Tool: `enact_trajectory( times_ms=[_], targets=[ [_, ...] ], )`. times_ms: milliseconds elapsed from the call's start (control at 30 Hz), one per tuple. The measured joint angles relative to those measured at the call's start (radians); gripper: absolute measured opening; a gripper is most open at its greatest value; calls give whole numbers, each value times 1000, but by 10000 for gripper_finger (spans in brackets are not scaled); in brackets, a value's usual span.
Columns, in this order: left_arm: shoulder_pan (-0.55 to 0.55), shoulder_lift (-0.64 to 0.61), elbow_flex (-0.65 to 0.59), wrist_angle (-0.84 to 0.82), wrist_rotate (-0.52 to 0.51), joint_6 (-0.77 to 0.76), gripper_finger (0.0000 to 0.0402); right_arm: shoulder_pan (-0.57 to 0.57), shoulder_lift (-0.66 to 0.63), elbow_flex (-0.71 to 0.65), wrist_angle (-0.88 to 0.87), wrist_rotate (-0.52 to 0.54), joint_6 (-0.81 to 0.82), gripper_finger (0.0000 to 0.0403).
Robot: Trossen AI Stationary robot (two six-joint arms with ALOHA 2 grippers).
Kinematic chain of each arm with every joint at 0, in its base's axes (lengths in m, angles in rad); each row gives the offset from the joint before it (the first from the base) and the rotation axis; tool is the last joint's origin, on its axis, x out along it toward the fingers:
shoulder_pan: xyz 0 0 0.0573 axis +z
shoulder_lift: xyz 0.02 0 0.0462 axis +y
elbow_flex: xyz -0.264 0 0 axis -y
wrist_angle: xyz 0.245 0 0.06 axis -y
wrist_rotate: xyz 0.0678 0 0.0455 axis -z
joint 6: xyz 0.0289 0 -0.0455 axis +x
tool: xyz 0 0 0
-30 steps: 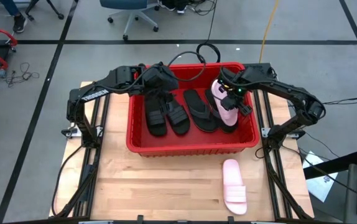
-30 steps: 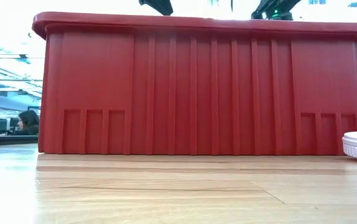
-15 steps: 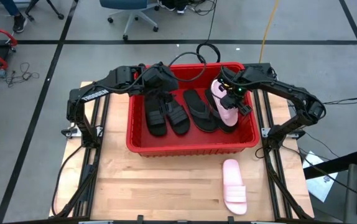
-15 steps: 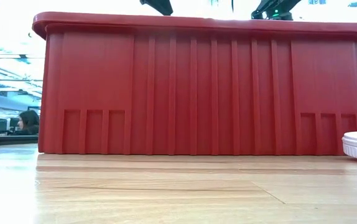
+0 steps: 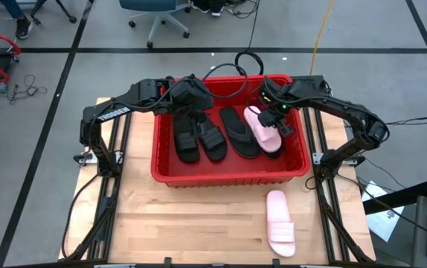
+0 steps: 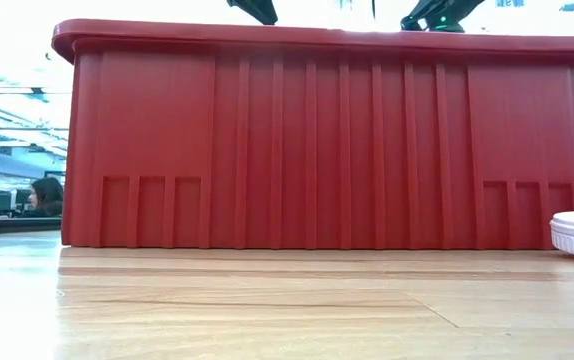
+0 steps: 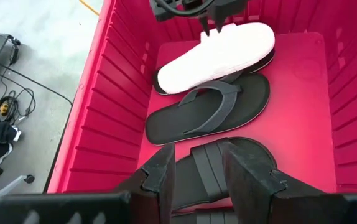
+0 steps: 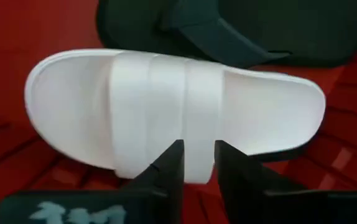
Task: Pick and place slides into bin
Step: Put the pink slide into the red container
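Five of six in, one left. Nearest: last pale pink slide flat on the table, just outside the near wall of the red bin, toward the right side; edge of it visible at the right of the low view too. No arm near it.

Inside the bin: two black wide-strap slides on the left half, black flip-flops in the middle, second one mostly hidden under the other pale pink slide, which lies tilted across it.

Right gripper directly over that pink slide's strap, jaws slightly spread, apparently not pinching; likely just released. Left gripper high over the black wide-strap slides, jaws spread, holding nothing.

Remaining, by judgement: fetch the table slide and drop it in.
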Motion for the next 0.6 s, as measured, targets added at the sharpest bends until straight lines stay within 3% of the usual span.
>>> enact_trajectory(
  times_ms=[267,467,600],
  targets=[
    [0,0,0,-1,0,7,129,5,-4,0,47,14,-2,123],
    [0,0,0,-2,0,8,129,60,-59,0,98,222,25,127],
    [0,0,0,-2,0,8,129,111,-137,0,103,259,48,117]
  ],
)
